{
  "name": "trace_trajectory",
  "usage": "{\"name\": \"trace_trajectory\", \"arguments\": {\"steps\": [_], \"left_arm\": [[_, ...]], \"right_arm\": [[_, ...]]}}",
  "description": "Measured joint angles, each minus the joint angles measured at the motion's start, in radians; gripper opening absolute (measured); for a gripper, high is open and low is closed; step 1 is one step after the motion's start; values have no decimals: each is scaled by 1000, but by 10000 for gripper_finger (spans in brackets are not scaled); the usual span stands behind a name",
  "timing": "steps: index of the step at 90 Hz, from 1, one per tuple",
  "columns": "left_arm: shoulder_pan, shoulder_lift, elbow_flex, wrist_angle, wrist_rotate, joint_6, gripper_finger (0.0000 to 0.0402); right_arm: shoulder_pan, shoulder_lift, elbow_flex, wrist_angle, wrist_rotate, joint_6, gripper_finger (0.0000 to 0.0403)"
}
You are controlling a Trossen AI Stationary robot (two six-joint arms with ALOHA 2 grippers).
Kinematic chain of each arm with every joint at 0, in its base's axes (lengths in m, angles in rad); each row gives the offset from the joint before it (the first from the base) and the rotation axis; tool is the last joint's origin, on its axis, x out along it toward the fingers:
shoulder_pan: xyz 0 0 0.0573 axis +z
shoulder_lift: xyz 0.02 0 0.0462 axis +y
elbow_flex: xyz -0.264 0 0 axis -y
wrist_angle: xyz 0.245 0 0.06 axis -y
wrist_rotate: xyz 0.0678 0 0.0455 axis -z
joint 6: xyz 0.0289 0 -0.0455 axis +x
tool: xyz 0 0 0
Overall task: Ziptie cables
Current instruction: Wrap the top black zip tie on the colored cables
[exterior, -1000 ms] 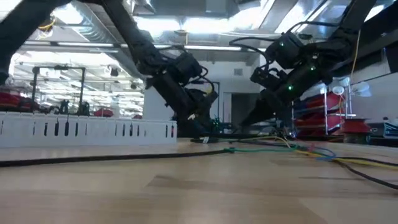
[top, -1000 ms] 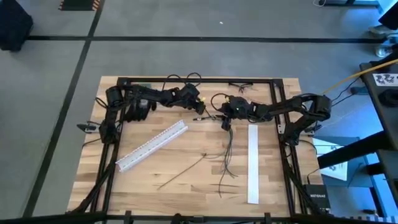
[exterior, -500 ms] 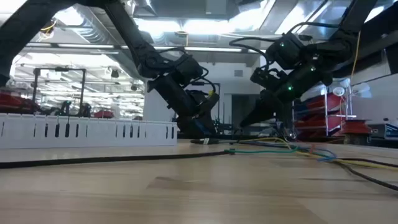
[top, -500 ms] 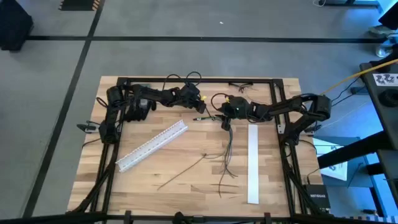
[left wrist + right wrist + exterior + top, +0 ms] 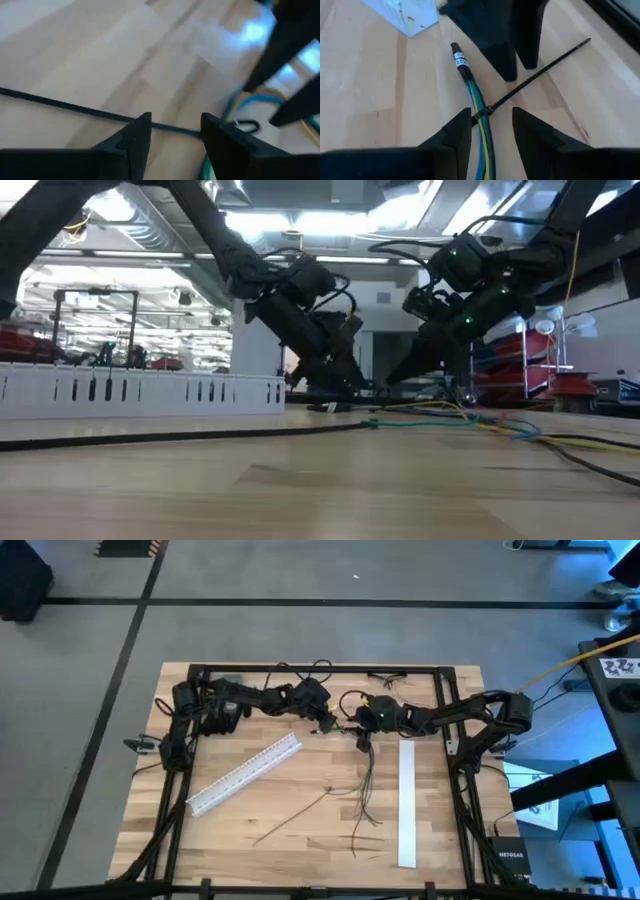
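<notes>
On the wooden table (image 5: 300,825), toward its left side, a long white slotted strip (image 5: 244,775) lies at a slant, and in the low view it stands as a pale wall at the left. Right of it, near the far middle of the table, the left gripper (image 5: 330,720) reaches in from the left arm and points down at the wood; its fingers (image 5: 135,140) stand apart with nothing between them, and a thin black ziptie (image 5: 60,106) runs across the board just beyond them. Just to the right, the right gripper (image 5: 362,735) hangs low over the bunched end of the cables (image 5: 365,785); its jaws are spread on either side of the coloured strands (image 5: 479,117) without clamping them, and the ziptie (image 5: 535,77) crosses that bundle there. From this spot the cables trail toward the near edge, fanning loosely across the middle of the table. Farther right, a second white strip (image 5: 407,802) lies straight, running from far to near.
</notes>
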Motion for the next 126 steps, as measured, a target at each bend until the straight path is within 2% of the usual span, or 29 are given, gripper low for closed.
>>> {"name": "trace_trajectory", "arguments": {"steps": [25, 37, 48, 75, 107, 126], "left_arm": [[-10, -50, 29, -108, -20, 72, 166], [-10, -69, 29, -125, -24, 93, 166], [-10, -86, 29, -151, -25, 109, 166], [-11, -91, 29, -211, -25, 104, 166], [-11, -49, 29, -213, -26, -78, 166], [-11, 14, 29, -126, -26, -188, 166]], "right_arm": [[20, 15, -1, 37, 27, 186, 136], [73, 78, 12, 119, 114, 189, 136], [107, 145, 38, 111, 211, 190, 136], [190, 179, 44, -3, 235, 194, 136], [210, 180, 40, 11, 272, 192, 136], [210, 181, 38, 28, 269, 188, 136]]}}
